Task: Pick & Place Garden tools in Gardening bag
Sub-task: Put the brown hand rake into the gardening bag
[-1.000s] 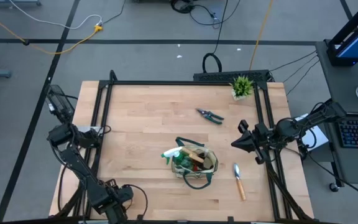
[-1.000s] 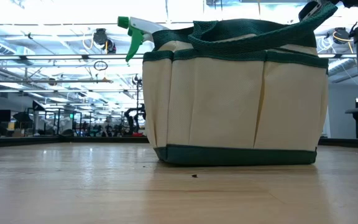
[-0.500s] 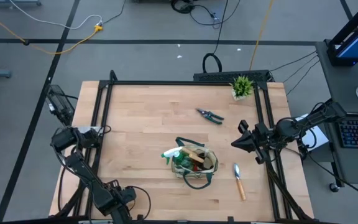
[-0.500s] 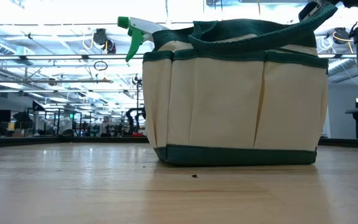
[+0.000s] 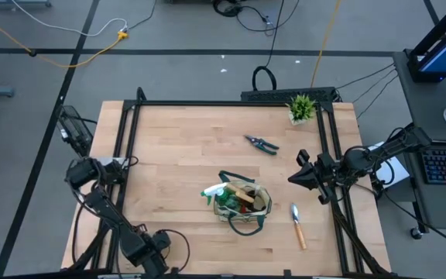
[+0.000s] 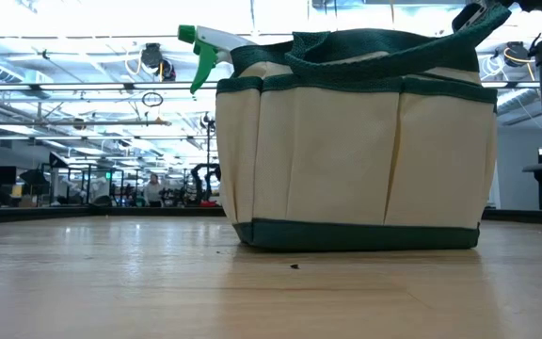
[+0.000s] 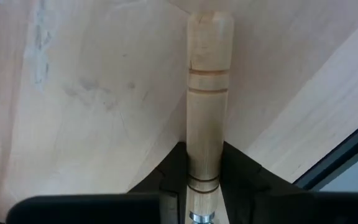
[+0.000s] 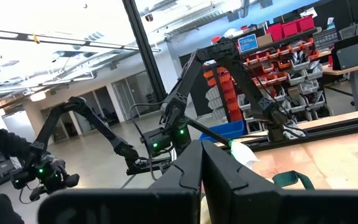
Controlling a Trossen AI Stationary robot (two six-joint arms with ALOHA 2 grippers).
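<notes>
The beige gardening bag [image 5: 243, 204] with green trim stands near the table's middle front, and also fills the low view [image 6: 356, 151]. A green spray bottle [image 5: 211, 192] [image 6: 201, 49] sticks out of its top among other tools. Dark pruning shears [image 5: 262, 144] lie farther back. A wooden-handled trowel [image 5: 296, 225] lies to the right of the bag. My left gripper [image 5: 150, 253] [image 7: 202, 150] points down at the near left corner, shut on a wooden tool handle [image 7: 207, 93] whose head is hidden. My right gripper [image 5: 296, 178] hangs shut above the right edge. My left gripper pinches the wooden handle between its two fingers [image 7: 174, 177], on the stretch beside the metal collar [image 7: 202, 186]. The fingers come from above, pointing steeply down, one on each side of the handle. The handle's rounded free end [image 7: 210, 22] lies against the tabletop.
A small potted plant [image 5: 301, 107] stands at the far right corner. Black frame rails [image 5: 130, 155] run along the table's left, far and right sides. Bare wood lies between the bag and the left rail. People show far off in the room behind.
My left arm has sunk toward the table at the near left corner, its gripper shifting slightly toward the right edge. The bag and the loose tools lie as before.
</notes>
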